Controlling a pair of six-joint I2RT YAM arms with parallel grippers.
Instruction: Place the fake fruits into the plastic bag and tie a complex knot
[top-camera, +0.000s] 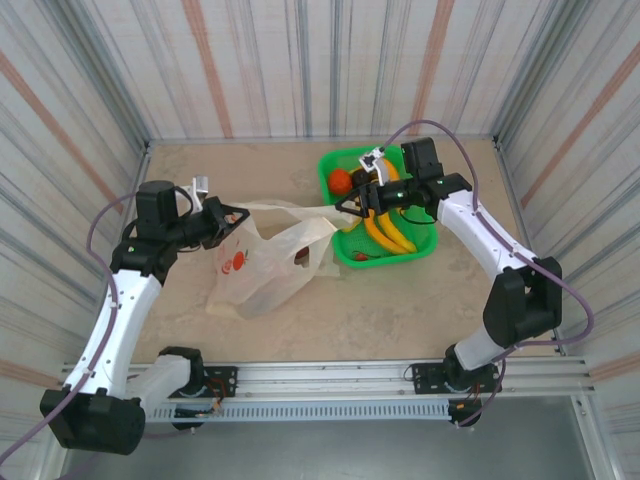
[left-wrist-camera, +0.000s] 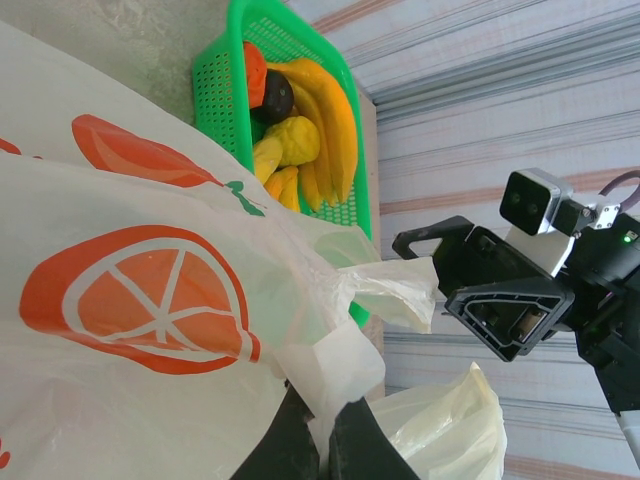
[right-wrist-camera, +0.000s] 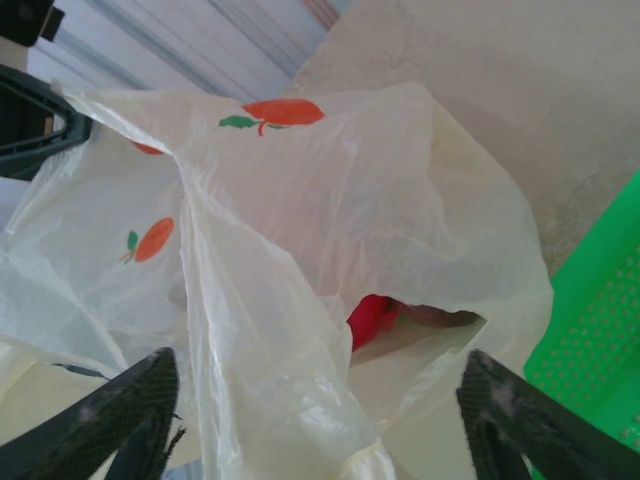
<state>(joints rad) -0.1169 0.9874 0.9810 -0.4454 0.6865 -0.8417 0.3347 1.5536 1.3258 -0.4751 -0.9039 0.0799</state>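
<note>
The cream plastic bag (top-camera: 262, 262) with orange fruit prints lies crumpled on the table left of centre. My left gripper (top-camera: 234, 215) is shut on one handle strip, pinched between its black fingers (left-wrist-camera: 285, 440). The other handle (right-wrist-camera: 270, 380) hangs loosely between the wide-apart fingers of my open right gripper (top-camera: 356, 205), which hovers at the green basket's left edge. A red fruit (right-wrist-camera: 372, 318) shows through the bag's mouth. In the basket lie yellow bananas (top-camera: 390, 232), an orange-red fruit (top-camera: 341, 180), a dark piece (left-wrist-camera: 277, 97) and a yellow lumpy piece (left-wrist-camera: 295, 140).
The green basket (top-camera: 425, 235) stands at the back right of the beige table, touching the bag's right side. Striped walls close in the table on three sides. A metal rail (top-camera: 330, 378) runs along the near edge.
</note>
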